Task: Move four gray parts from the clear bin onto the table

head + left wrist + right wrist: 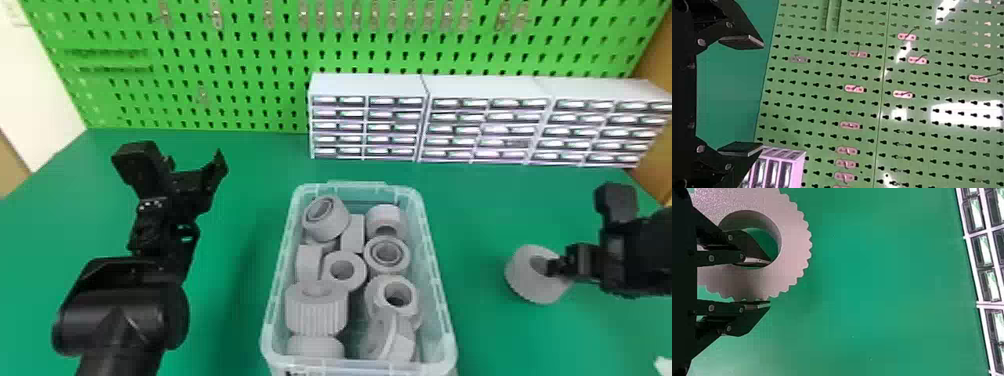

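Over the table (245,170), left pincer (196,162) gapes; right pincer (554,268) clamps a gray part (527,285).

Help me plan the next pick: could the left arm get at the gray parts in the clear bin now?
Probably yes: the left gripper is open and empty beside the clear bin, whose lidless top exposes the gray parts.

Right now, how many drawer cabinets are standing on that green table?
3, side by side at the back, before the green pegboard: the left cabinet, the middle cabinet and the right cabinet. Others may be out of view.
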`<state>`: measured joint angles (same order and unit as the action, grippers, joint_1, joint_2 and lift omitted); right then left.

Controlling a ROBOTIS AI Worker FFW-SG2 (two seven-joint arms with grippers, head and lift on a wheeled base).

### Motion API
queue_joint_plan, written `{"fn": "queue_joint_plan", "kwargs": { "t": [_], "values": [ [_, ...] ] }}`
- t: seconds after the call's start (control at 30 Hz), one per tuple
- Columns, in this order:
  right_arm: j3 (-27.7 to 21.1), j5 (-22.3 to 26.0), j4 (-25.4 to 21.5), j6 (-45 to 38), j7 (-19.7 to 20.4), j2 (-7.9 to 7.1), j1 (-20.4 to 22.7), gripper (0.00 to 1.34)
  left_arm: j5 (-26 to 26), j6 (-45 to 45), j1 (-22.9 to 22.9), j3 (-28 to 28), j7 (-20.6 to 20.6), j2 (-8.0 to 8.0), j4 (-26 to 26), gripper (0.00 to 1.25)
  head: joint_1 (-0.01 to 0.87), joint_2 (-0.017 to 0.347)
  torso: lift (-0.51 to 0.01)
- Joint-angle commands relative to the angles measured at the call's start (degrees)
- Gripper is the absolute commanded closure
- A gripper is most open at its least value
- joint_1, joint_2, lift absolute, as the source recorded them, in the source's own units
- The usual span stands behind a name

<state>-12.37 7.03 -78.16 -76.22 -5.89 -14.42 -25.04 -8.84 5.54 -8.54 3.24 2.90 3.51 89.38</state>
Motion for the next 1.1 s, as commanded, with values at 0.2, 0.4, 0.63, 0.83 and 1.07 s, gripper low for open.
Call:
{"fn": "queue_joint_plan", "kwargs": {
  "t": [0.2,0.4,0.63,0.83,1.07],
  "values": [
    [0.15,-0.27,-0.06,0.46,0.00,0.18,0.78,0.93,-0.83,-0.80,0.27,0.19,0.00,0.00,0.09,0.35,0.693,0.072,-0.052],
    [0.50,-0.09,-0.15,0.46,0.00,-0.09,1.22,0.93,-0.83,-0.88,0.27,0.19,0.00,0.00,0.09,0.35,0.693,0.072,-0.052],
    [0.68,-0.53,-0.15,0.46,0.00,0.00,1.49,0.93,-0.83,-0.88,0.36,0.19,0.00,0.00,0.09,0.35,0.693,0.072,-0.052],
    [1.03,-0.53,-0.15,0.28,0.00,-0.26,1.58,0.93,-1.09,-0.88,0.36,0.45,0.00,0.00,0.18,0.35,0.693,0.072,-0.052],
    [1.21,-1.23,-0.15,0.37,0.00,-0.09,1.93,0.91,-1.09,-0.97,0.27,0.54,0.00,0.00,0.18,0.35,0.693,0.072,-0.052]
  ]
}}
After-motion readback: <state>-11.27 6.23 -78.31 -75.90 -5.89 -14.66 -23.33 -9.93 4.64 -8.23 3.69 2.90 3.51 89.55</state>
